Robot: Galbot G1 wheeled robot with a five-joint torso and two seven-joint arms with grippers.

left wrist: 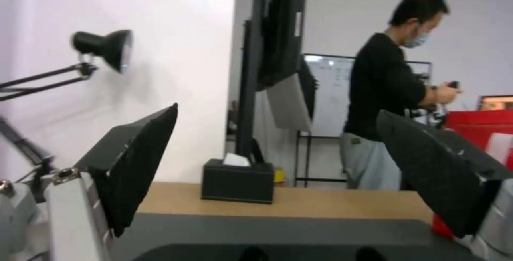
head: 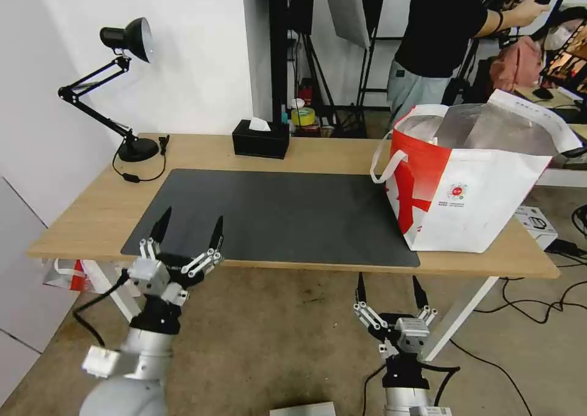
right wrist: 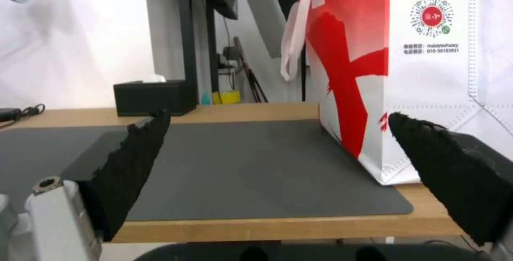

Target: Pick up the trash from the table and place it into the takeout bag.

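Observation:
The table (head: 85, 211) carries a dark grey mat (head: 275, 214) with nothing lying on it. The trash is out of view. On the table's right end stands the red-and-white takeout bag (head: 471, 202), mouth open and foil lining showing; the right wrist view has the takeout bag (right wrist: 427, 72) close ahead. My left gripper (head: 192, 217) is open over the table's near left edge. My right gripper (head: 387, 278) is open, just below and in front of the near edge, left of the bag. Neither holds anything.
A black tissue box (head: 261, 139) sits at the table's back middle and a black desk lamp (head: 128, 37) at the back left. A person stands behind the table, near the bag. A white box (head: 537, 220) and cables lie on the floor at the right.

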